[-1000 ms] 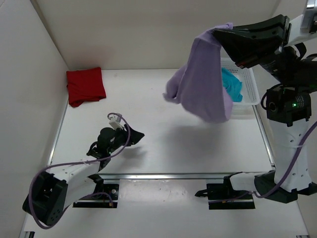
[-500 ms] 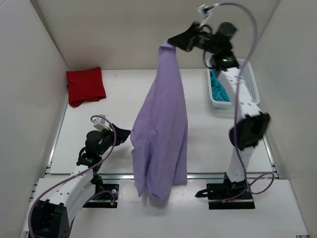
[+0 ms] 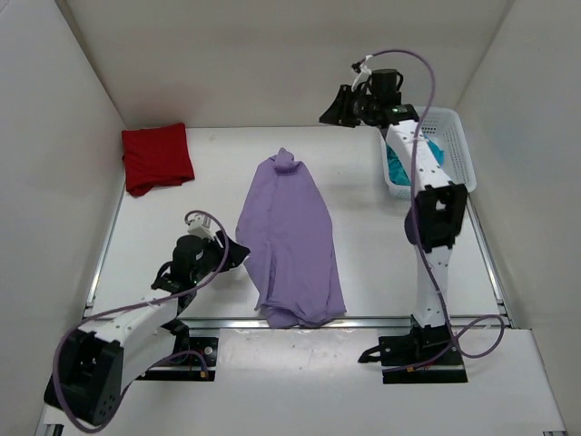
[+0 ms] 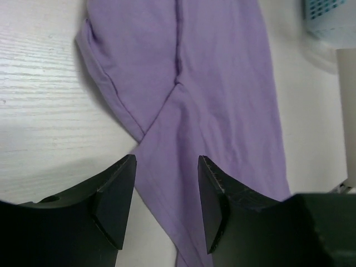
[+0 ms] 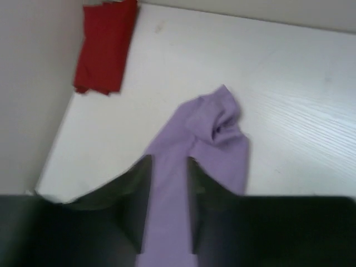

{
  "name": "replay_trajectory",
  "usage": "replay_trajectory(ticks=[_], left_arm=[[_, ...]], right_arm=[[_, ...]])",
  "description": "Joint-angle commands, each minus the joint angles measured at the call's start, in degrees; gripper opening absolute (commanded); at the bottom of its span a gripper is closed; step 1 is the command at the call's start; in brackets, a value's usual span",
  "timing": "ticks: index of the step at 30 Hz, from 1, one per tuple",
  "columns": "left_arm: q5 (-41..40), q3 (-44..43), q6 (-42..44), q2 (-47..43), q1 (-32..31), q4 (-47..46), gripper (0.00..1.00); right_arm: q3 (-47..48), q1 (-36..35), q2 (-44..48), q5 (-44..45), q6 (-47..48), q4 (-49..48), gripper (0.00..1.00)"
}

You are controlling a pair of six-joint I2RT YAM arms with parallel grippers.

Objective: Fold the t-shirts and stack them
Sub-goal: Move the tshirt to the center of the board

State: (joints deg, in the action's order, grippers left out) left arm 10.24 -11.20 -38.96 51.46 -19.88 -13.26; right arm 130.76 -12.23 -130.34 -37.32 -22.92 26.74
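The lavender purple t-shirt (image 3: 290, 236) lies loose on the table in a long strip, bunched at its far end and reaching the near edge. My right gripper (image 3: 327, 112) hangs high above the table's back, open and holding nothing; the right wrist view looks down between its fingers (image 5: 168, 161) at the purple t-shirt (image 5: 194, 139). My left gripper (image 3: 243, 252) stands open low at the shirt's left edge, its fingers (image 4: 167, 189) straddling the purple cloth (image 4: 222, 83). The deep red t-shirt (image 3: 156, 156) lies folded at the back left. The teal t-shirt (image 3: 397, 168) sits in the basket.
The white mesh basket (image 3: 457, 150) stands at the back right, partly behind my right arm, and its corner (image 4: 331, 16) shows in the left wrist view. White walls close in the table at the left, back and right. The red t-shirt (image 5: 105, 47) lies in the left back corner.
My right gripper opened and let go of the purple t-shirt, which dropped from hanging to lying on the table. The left gripper shifted slightly toward the shirt's edge.
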Motion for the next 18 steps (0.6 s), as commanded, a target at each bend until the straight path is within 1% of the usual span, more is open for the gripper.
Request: replay_trajectory(ticks=[1, 2, 3, 4, 5, 6, 7, 8, 9, 10, 11, 13, 16, 17, 18], left_arm=[[-3.47, -4.43, 1.26, 6.08, -0.77, -2.11, 0.59], [-3.04, -5.23, 1.6, 8.46, -0.78, -2.82, 0.59], [-3.99, -6.45, 1.26, 9.61, -0.69, -2.83, 0.59], [-5.04, -8.38, 2.04, 11.62, -0.77, -2.74, 0.59], [-5.75, -9.96, 2.65, 12.25, -0.51, -2.3, 0.6], [-7.58, -10.68, 2.75, 13.56, -0.08, -2.3, 0.62], [-8.04, -11.47, 2.75, 14.97, 0.28, -2.3, 0.63], [-7.17, -12.34, 2.05, 16.03, 1.41, -3.61, 0.66], [-6.82, -12.35, 1.18, 16.82, 1.68, -4.31, 0.69], [-6.73, -13.05, 1.17, 18.48, 2.47, -5.1, 0.71], [-6.72, -14.45, 1.25, 20.85, 2.91, -4.42, 0.72], [-6.2, -16.91, 1.34, 24.36, 4.75, -4.67, 0.74], [-3.83, -18.06, 0.73, 29.12, 6.52, -6.25, 0.74], [-3.74, -18.59, 0.81, 30.79, 6.43, -6.43, 0.74], [-3.65, -19.29, 0.82, 32.63, 6.26, -6.69, 0.74]], right_arm=[[-10.96, -6.29, 17.19, 7.94, 10.42, 7.45, 0.16], [-23.49, -9.54, 22.88, 12.66, 10.61, 3.01, 0.08], [-30.06, -11.05, 26.25, 15.15, 10.53, -0.43, 0.03], [-43.18, -13.93, 32.28, 19.87, 9.31, -7.6, 0.01], [-54.27, -15.44, 37.22, 21.83, 7.73, -13.93, 0.01], [-58.99, -15.8, 38.92, 21.68, 6.41, -16.17, 0.0], [-67.13, -15.11, 41.9, 20.46, 3.0, -19.59, 0.0], [-72.96, -14.06, 44.45, 19.05, 0.96, -21.8, 0.1], [-75.45, -14.75, 45.78, 19.74, -0.01, -21.82, 0.16], [-79.74, -14.67, 48.14, 20.87, -0.11, -21.99, 0.29], [-83.26, -15.19, 49.73, 21.58, 0.15, -22.0, 0.39], [-89.59, -16.68, 54.12, 22.9, -0.81, -21.73, 0.49], [-94.27, -17.74, 56.77, 25.71, -1.51, -21.2, 0.55], [-96.81, -17.22, 57.48, 25.2, -2.21, -21.9, 0.56], [-99.53, -16.17, 57.22, 22.32, -3.09, -23.47, 0.56]])
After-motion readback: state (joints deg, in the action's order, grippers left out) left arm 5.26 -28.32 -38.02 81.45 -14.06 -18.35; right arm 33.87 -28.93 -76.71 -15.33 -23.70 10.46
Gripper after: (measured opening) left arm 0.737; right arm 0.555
